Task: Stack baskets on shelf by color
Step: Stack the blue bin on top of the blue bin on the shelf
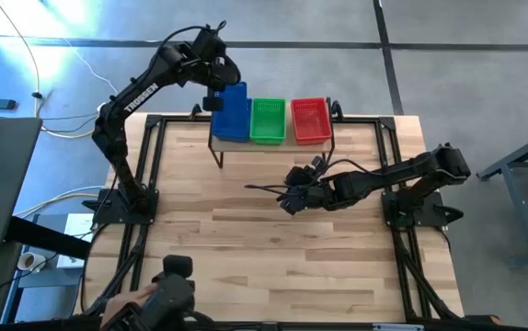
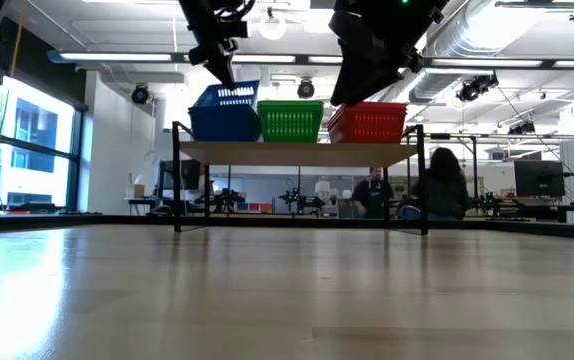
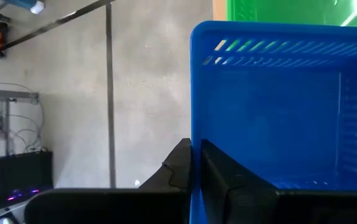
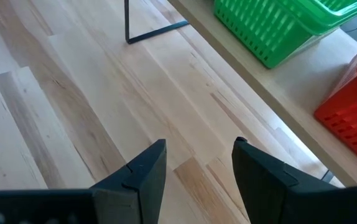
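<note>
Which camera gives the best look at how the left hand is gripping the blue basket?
The left wrist view: the left hand is shut on the blue basket rim, one finger on each side of the wall. The high view shows the arm covering that spot, the low view only the hand above the basket, the right wrist view nothing.

three basket stacks (image 1: 269, 120) side by side on the shelf (image 2: 297, 154), shelf at table's (image 1: 273, 257) far edge

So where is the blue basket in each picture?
High view: blue basket, shelf's left end.
Low view: top left on the shelf.
Left wrist view: fills the right side, left gripper shut on its wall.
Right wrist view: not in it.
Shared landmark: green basket.
</note>
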